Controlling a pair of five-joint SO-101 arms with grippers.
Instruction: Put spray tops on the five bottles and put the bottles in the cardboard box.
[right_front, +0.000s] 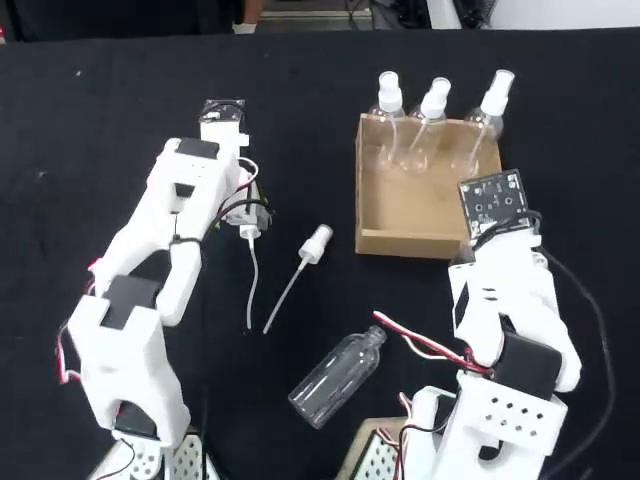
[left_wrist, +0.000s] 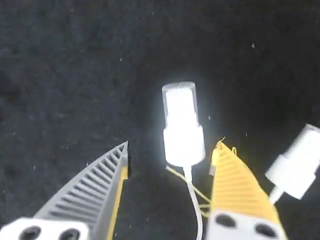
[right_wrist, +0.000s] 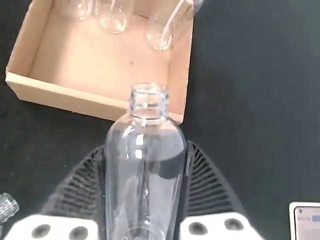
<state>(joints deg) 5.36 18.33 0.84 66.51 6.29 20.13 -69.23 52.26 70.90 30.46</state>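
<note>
Step in hand, as I am judging it: fitting a top to the fourth bottle. The right hand (right_wrist: 147, 150) is gripping an uncapped bottle (right_wrist: 145, 165) by its body, with the open neck pointing toward the cardboard box (right_wrist: 75, 95). The left hand (left_wrist: 172, 145) is standing wide, with one finger on each side of a spray top (left_wrist: 182, 125) lying near the middle of the surface (right_front: 100, 90); I am seeing no contact with it. A second spray top (right_front: 316, 243) is lying just beside it.

The next move is calling for a closing on the top's head clear of the tube, then guiding the tube into the open neck.

The box, toward the far right corner, is holding three topped bottles (right_front: 432, 125) lined along its far wall. A fifth bottle (right_front: 338, 377) is lying uncapped by the near edge
</note>
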